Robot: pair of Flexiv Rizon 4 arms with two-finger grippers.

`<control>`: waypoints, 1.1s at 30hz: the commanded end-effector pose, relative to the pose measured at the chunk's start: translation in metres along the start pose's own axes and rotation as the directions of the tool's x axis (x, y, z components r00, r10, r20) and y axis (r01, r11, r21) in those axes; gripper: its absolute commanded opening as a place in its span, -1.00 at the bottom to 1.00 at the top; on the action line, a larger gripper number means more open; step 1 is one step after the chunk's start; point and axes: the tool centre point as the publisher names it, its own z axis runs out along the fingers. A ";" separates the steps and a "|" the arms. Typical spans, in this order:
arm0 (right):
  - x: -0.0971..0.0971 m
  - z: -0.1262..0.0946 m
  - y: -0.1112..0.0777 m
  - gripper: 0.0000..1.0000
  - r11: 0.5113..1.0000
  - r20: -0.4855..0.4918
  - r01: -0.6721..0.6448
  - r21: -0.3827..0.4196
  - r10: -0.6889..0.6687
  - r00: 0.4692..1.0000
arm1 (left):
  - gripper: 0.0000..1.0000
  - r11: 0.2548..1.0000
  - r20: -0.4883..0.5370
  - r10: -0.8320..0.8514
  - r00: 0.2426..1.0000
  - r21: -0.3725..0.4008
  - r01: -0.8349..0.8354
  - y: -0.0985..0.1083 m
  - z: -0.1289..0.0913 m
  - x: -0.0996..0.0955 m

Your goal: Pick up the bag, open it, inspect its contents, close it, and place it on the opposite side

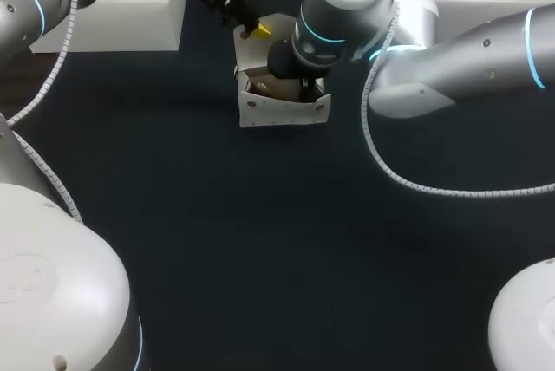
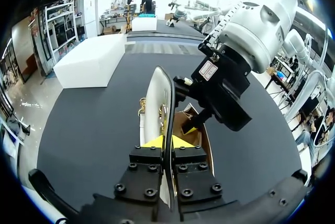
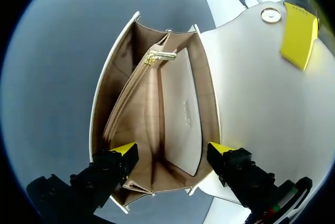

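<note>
1. Fingers (image 3: 124, 149) of the right gripper (image 3: 172, 149) stand wide apart over the open mouth of the bag (image 3: 180, 109). One yellow tip is at the front compartment and the other is by the back wall. Nothing is clamped between them.
2. In the left wrist view, the left gripper (image 2: 170, 141) has its two yellow tips drawn narrow. They pinch the thin edge of the bag's flap (image 2: 156, 103) from both sides and hold it raised on edge.
3. The bag (image 1: 282, 109) stands upright on the dark table (image 1: 260, 241), at the far middle in the head view. The right arm's wrist hangs directly above it.
4. Inside, tan lining covers the walls. A centre divider pocket splits the bag into a front and a back compartment. A zip runs along the top of this pocket, with a gold zipper pull (image 3: 159, 56) at the far end. A pale panel lies against the back wall in the back compartment.
5. The outside of the bag is cream-white and boxy. The flap is folded back and carries a round gold snap (image 3: 270, 14) near the left gripper's yellow tip.
</note>
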 end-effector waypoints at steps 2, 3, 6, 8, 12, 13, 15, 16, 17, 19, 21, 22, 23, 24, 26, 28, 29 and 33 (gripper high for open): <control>0.003 0.009 -0.002 1.00 1.000 0.007 0.000 0.004 0.000 1.000 | -1.00 1.000 -0.004 0.002 1.000 0.000 -0.002 0.000 0.002 -0.002; 0.003 0.009 -0.002 1.00 1.000 0.008 0.000 0.003 0.000 1.000 | -1.00 1.000 -0.004 0.002 1.000 0.000 -0.002 0.000 0.002 -0.001; 0.003 0.008 -0.001 1.00 1.000 0.010 0.001 0.002 -0.001 1.000 | -1.00 1.000 -0.006 0.004 1.000 -0.002 -0.004 0.000 0.003 0.000; 0.002 0.008 -0.001 1.00 1.000 0.012 0.002 0.001 -0.002 1.000 | -1.00 1.000 -0.006 0.006 1.000 -0.003 -0.006 -0.001 0.003 0.000; 0.001 0.007 -0.001 1.00 1.000 0.014 0.003 0.001 -0.003 1.000 | -1.00 1.000 -0.002 0.008 1.000 -0.005 -0.008 -0.001 0.002 0.000; 0.001 0.006 -0.001 1.00 1.000 0.016 0.003 0.001 -0.003 1.000 | -1.00 1.000 -0.002 0.008 1.000 -0.005 -0.008 -0.001 0.002 0.001; 0.000 0.005 -0.001 1.00 1.000 0.021 0.003 0.002 -0.003 1.000 | -1.00 1.000 -0.001 0.008 1.000 -0.006 -0.008 -0.002 0.002 0.001; 0.000 0.005 -0.002 1.00 1.000 0.028 0.000 0.002 0.000 1.000 | -1.00 1.000 -0.001 0.008 1.000 -0.006 -0.008 -0.002 0.002 0.001; -0.002 0.003 -0.002 1.00 1.000 0.042 -0.008 0.004 0.008 0.999 | -1.00 1.000 0.002 0.008 1.000 -0.009 -0.008 -0.002 0.002 0.002; -0.004 -0.003 -0.003 0.52 1.000 0.067 -0.015 0.001 0.015 0.998 | -1.00 1.000 0.005 0.010 1.000 -0.012 -0.010 -0.004 0.002 0.003; -0.009 -0.012 -0.003 0.28 1.000 0.108 -0.028 0.000 0.028 0.994 | -1.00 1.000 0.015 0.012 1.000 -0.017 -0.012 -0.005 0.001 0.005; -0.011 -0.018 -0.004 0.06 0.999 0.133 -0.033 0.000 0.033 0.991 | -1.00 1.000 0.020 0.015 1.000 -0.019 -0.014 -0.006 0.000 0.006; -0.013 -0.024 -0.004 -0.04 0.999 0.160 -0.039 -0.004 0.039 0.986 | -1.00 1.000 0.026 0.017 1.000 -0.021 -0.016 -0.007 -0.001 0.007; -0.016 -0.031 -0.004 -0.11 0.999 0.187 -0.046 -0.003 0.046 0.981 | -1.00 1.000 0.030 0.018 0.999 -0.022 -0.017 -0.009 -0.001 0.008; -0.020 -0.043 -0.004 -0.21 0.999 0.236 -0.052 -0.005 0.052 0.971 | -1.00 0.999 0.038 0.021 0.999 -0.025 -0.020 -0.010 -0.002 0.010; -0.022 -0.055 -0.004 -0.27 0.998 0.280 -0.060 -0.006 0.060 0.958 | -1.00 0.999 0.045 0.021 0.999 -0.027 -0.020 -0.011 -0.003 0.011; -0.023 -0.061 -0.004 -0.29 0.998 0.300 -0.062 -0.007 0.061 0.952 | -1.00 0.999 0.049 0.020 0.999 -0.027 -0.019 -0.012 -0.003 0.011; -0.024 -0.081 -0.005 -0.36 0.997 0.364 -0.073 -0.008 0.071 0.929 | -1.00 1.000 0.054 0.012 0.998 -0.028 -0.011 -0.011 -0.001 0.008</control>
